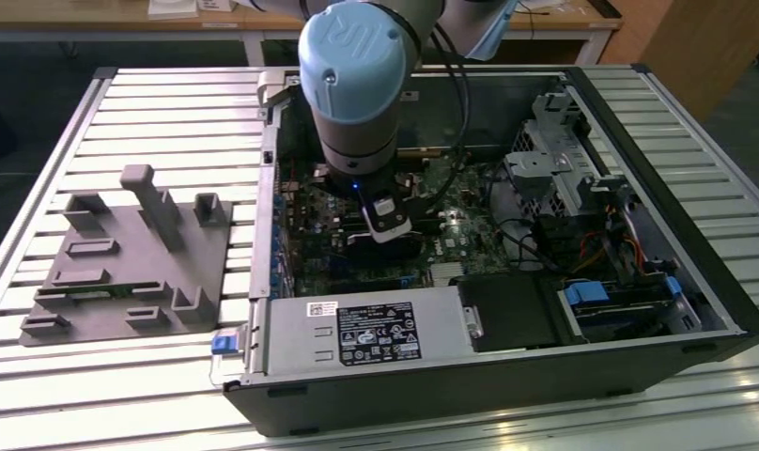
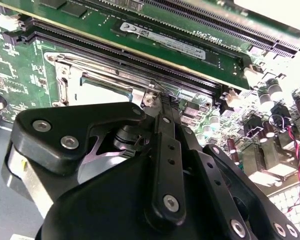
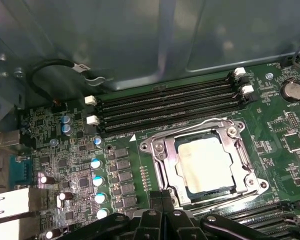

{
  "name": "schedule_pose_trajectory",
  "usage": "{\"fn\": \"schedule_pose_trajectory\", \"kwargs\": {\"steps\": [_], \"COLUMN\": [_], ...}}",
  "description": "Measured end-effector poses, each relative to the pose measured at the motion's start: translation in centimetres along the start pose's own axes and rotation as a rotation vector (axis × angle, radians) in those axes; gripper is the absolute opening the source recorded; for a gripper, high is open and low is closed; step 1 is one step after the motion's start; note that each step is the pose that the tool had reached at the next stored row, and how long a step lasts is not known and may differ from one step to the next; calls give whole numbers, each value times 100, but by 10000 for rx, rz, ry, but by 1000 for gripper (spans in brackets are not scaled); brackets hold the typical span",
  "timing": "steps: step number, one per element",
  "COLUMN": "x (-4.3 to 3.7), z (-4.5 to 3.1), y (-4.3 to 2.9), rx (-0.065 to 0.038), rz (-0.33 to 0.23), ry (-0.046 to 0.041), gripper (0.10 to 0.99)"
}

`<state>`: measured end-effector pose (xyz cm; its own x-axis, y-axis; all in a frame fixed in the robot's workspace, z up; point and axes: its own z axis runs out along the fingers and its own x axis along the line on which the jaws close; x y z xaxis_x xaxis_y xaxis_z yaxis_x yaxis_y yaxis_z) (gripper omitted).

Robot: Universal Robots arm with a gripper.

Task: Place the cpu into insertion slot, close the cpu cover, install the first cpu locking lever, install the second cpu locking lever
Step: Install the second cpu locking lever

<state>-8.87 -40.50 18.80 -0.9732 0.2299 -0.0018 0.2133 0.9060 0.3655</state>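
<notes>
**CPU seated in socket, cover down, pincer at the socket's edge**

In the first wrist view the cpu (image 3: 208,162) lies flat in the insertion slot (image 3: 166,172), right of centre in the frame, its dull silver top facing the camera. It is nearly square, so it has no clear long axis; its edges run slightly skewed to the frame, in line with the socket. The cpu cover (image 3: 242,157) lies down around it as a silvery frame, the chip showing through its window. Long black slots (image 3: 170,107) run just above the socket, across the middle of the frame, and a row of capacitors (image 3: 96,180) stands to its left on the green board (image 3: 275,165).

The pincer (image 3: 162,212) enters at the bottom edge of that frame, its black fingers close together beside the socket's lower left corner; whether they grip anything I cannot tell. In the second wrist view the pincer (image 2: 157,102) tips meet near the socket's corner, centre of the frame, with the cover (image 2: 97,80) at upper left.

In the exterior view the arm (image 1: 354,85) reaches down into the open computer case (image 1: 505,371), centre of the frame, which lies on a slatted desk (image 1: 166,103). A grey fixture (image 1: 129,263) sits at the left.
</notes>
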Motion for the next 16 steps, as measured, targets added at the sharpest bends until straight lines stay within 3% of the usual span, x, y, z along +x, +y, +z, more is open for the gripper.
{"fn": "schedule_pose_trajectory", "kwargs": {"steps": [3, 8, 11, 16], "x": [0, 0, 0, 0], "z": [3, 6, 3, -84], "y": [0, -1, -1, 34], "rx": [26, 167, 184, 183], "rz": [-3, -15, -17, -16], "ry": [-7, -38, -41, -41], "gripper": [106, 106, 106, 106]}}
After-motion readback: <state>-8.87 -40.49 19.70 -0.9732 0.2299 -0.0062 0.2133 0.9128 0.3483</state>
